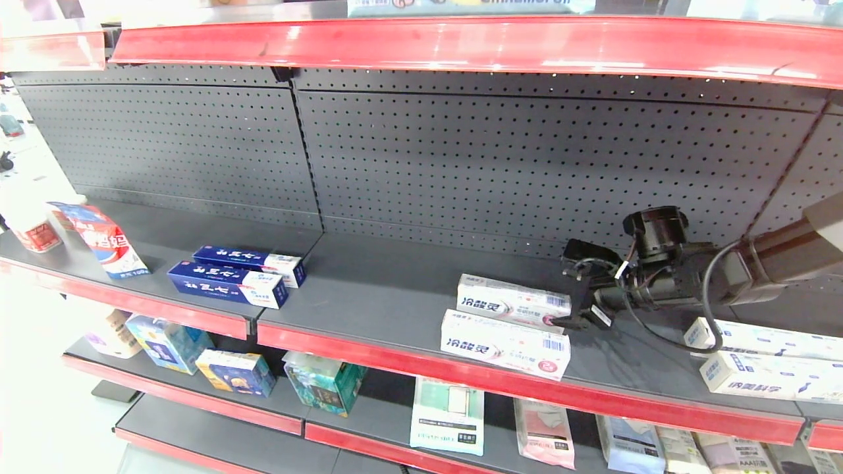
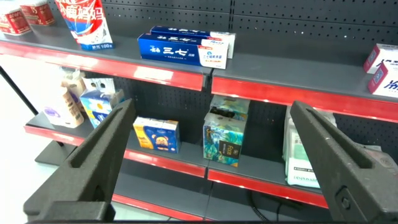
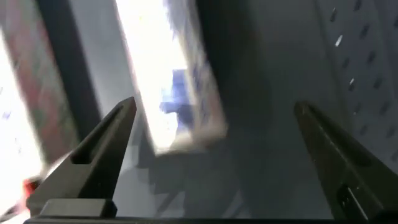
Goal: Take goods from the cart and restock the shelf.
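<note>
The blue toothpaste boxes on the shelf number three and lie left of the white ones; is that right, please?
Not quite: the head view shows two blue toothpaste boxes, not three; they do lie on the shelf left of the white ones.

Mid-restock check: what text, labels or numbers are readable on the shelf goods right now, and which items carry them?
Nothing can be quoted with confidence.
White toothpaste boxes: large blue characters and barcodes, too blurred to quote.
Blue boxes: white characters, too small to read.
Red-and-blue pouch: large print, blurred.
Lower-shelf packs: small print, unreadable.
</note>
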